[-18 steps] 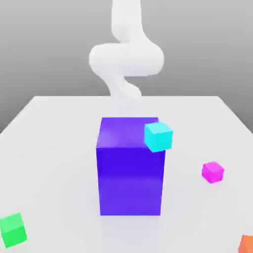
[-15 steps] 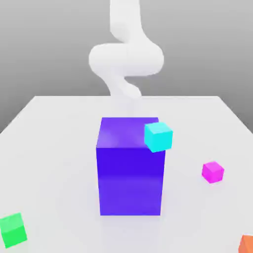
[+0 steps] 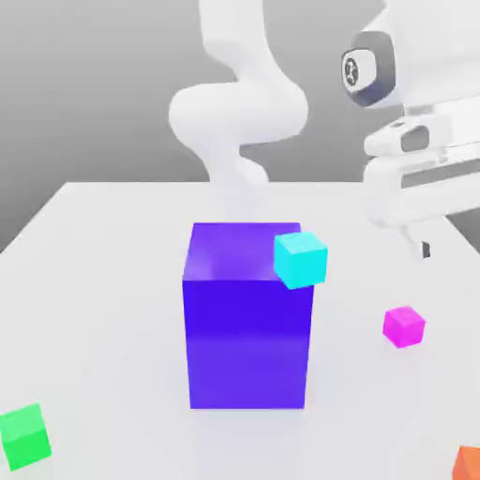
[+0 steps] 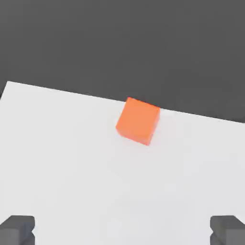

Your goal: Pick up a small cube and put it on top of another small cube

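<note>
You've got the white robot arm curling up behind the big blue-purple block, its top cut off by the frame edge. The end effector is wide open and holding nothing: in the hand view its 2 dark grey fingertips sit far apart at the picture's corners, with bare white tabletop between them. In the exterior view the hand's white housing hangs high on that view's right, partly cropped by the frame, so the fingers themselves are hard to make out there.

Your small plain magenta cube rests on the tabletop on the exterior view's right, well apart from the big block and lower in the picture than the hand. Nothing is touching it.

The small cyan cube overlaps the big block's upper corner on the exterior view's right; you can't tell whether it touches the block or sits behind it. The small green cube sits near the bottom corner on that view's left. The small orange cube is cut off at the bottom corner on the right; the hand view shows that orange cube whole, close to the tabletop's far edge.
</note>
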